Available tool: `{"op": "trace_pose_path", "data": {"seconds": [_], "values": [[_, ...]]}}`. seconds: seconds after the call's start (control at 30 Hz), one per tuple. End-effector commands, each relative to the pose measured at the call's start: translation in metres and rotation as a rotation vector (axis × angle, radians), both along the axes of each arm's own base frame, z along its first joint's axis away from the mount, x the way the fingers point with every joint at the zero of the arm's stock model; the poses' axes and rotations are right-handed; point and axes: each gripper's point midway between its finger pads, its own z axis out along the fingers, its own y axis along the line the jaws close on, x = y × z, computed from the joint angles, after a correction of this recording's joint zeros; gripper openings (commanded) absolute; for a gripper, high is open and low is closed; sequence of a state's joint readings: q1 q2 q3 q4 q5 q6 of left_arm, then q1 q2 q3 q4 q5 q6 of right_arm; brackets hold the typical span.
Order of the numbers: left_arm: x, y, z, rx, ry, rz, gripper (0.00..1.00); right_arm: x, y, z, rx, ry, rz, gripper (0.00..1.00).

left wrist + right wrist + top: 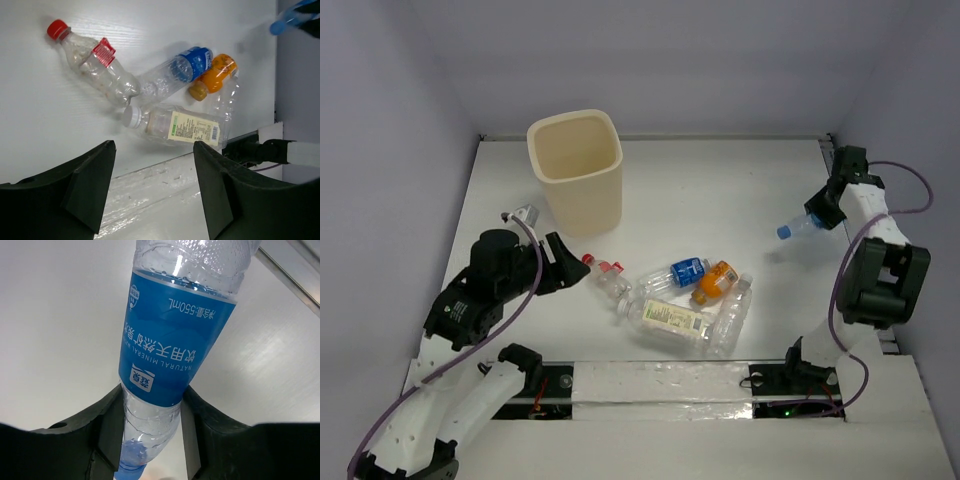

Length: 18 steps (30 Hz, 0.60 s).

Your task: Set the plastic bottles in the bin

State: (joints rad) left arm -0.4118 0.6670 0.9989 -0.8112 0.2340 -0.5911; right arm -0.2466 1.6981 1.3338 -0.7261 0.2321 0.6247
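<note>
The cream bin point(575, 170) stands upright at the back left. Five bottles lie clustered mid-table: red-capped point(605, 277), blue-labelled point(676, 274), stubby orange point(717, 281), pale-yellow-labelled point(668, 320) and plain white-capped point(732, 315). My left gripper point(568, 264) is open and empty, just left of the red-capped bottle point(95, 65) and near the bin's base. My right gripper point(820, 215) is shut on the second blue-labelled bottle point(175, 335) and holds it above the table at the far right, its blue cap point(784, 232) pointing left.
A shiny taped strip point(660, 380) runs along the table's near edge in front of the bottles. Pale walls close the table at the back and both sides. The right arm's base and cables point(800, 375) sit at the near right.
</note>
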Motion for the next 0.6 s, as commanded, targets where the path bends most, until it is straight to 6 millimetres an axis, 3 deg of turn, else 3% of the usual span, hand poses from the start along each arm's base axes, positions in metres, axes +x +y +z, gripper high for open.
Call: {"op": "trace_pose_path", "data": {"seconds": [0.0, 0.03, 0.07, 0.1, 0.13, 0.17, 0.2, 0.27, 0.3, 0.33, 0.37, 0.4, 0.43, 0.47, 0.5, 0.53, 0.57], "values": [[0.009, -0.008, -0.008, -0.067, 0.003, 0.037, 0.61, 0.039, 0.053, 0.126, -0.007, -0.417, 0.182, 0.35], [0.012, -0.009, -0.019, -0.073, 0.015, 0.046, 0.62, 0.044, 0.072, 0.150, -0.002, -0.491, 0.235, 0.35], [0.014, -0.010, -0.023, -0.080, 0.022, 0.057, 0.65, 0.042, 0.114, 0.181, 0.018, -0.570, 0.332, 0.35], [0.018, -0.012, -0.023, -0.109, 0.021, 0.075, 0.66, 0.043, 0.136, 0.215, 0.024, -0.652, 0.384, 0.36], [0.018, -0.013, -0.036, -0.110, 0.048, 0.086, 0.67, 0.043, 0.158, 0.239, 0.035, -0.718, 0.431, 0.36], [0.019, -0.013, -0.041, -0.119, 0.059, 0.097, 0.68, 0.039, 0.201, 0.257, 0.072, -0.762, 0.517, 0.36], [0.023, -0.015, -0.041, -0.137, 0.048, 0.107, 0.69, 0.037, 0.222, 0.293, 0.086, -0.847, 0.554, 0.36], [0.024, -0.015, -0.057, -0.157, 0.090, 0.148, 0.73, 0.034, 0.259, 0.329, 0.106, -0.945, 0.615, 0.37], [0.025, -0.015, -0.059, -0.171, 0.089, 0.157, 0.75, 0.036, 0.290, 0.333, 0.121, -0.961, 0.659, 0.37], [0.025, -0.017, -0.067, -0.195, 0.113, 0.178, 0.76, 0.035, 0.305, 0.366, 0.137, -1.051, 0.674, 0.37], [0.025, -0.018, -0.070, -0.211, 0.120, 0.182, 0.80, 0.037, 0.318, 0.374, 0.134, -1.077, 0.690, 0.37], [0.025, -0.019, -0.072, -0.226, 0.121, 0.188, 0.83, 0.051, 0.338, 0.363, 0.134, -1.057, 0.713, 0.37], [0.025, -0.019, -0.080, -0.231, 0.136, 0.197, 0.85, 0.048, 0.365, 0.371, 0.155, -1.087, 0.759, 0.37], [0.026, -0.020, -0.083, -0.244, 0.146, 0.211, 0.88, 0.048, 0.375, 0.393, 0.148, -1.141, 0.772, 0.38], [0.026, -0.020, -0.085, -0.246, 0.151, 0.215, 0.89, 0.050, 0.389, 0.396, 0.153, -1.152, 0.789, 0.38], [0.028, -0.019, -0.089, -0.244, 0.155, 0.224, 0.90, 0.058, 0.418, 0.381, 0.163, -1.129, 0.828, 0.38], [0.029, -0.019, -0.091, -0.242, 0.156, 0.230, 0.92, 0.057, 0.428, 0.402, 0.169, -1.183, 0.836, 0.39]]}}
